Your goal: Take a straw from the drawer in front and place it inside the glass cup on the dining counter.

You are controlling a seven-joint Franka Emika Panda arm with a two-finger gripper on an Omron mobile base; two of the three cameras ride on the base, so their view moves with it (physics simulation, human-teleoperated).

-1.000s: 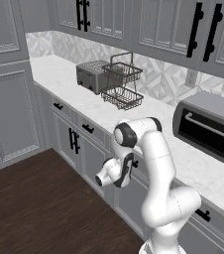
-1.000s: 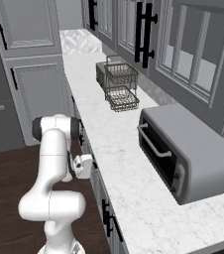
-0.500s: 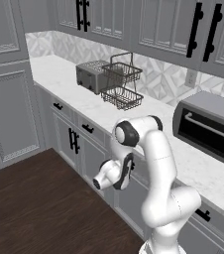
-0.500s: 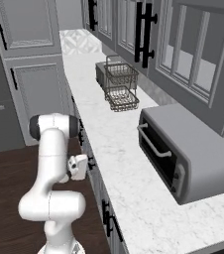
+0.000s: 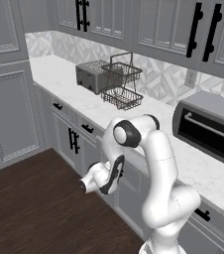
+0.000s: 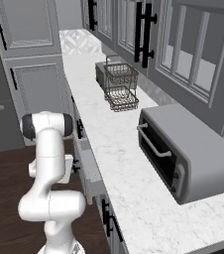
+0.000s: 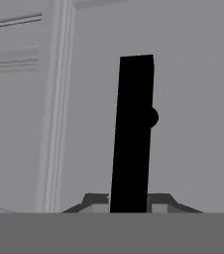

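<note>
While the fingers are seen astride the black handle of the drawer, a closed grip cannot be confirmed. Drawer barely opened, under the worktop; straw not retrieved, cup unfilled.

On the worktop I saw the toaster toward its far end against the back edge, with the wire basket rack just beside it on the nearer side. The toaster oven sat well apart from them, toward the near end by the back edge. Below the front edge, the drawer faced my hand camera, its handle straight ahead between the gripper tips.
</note>
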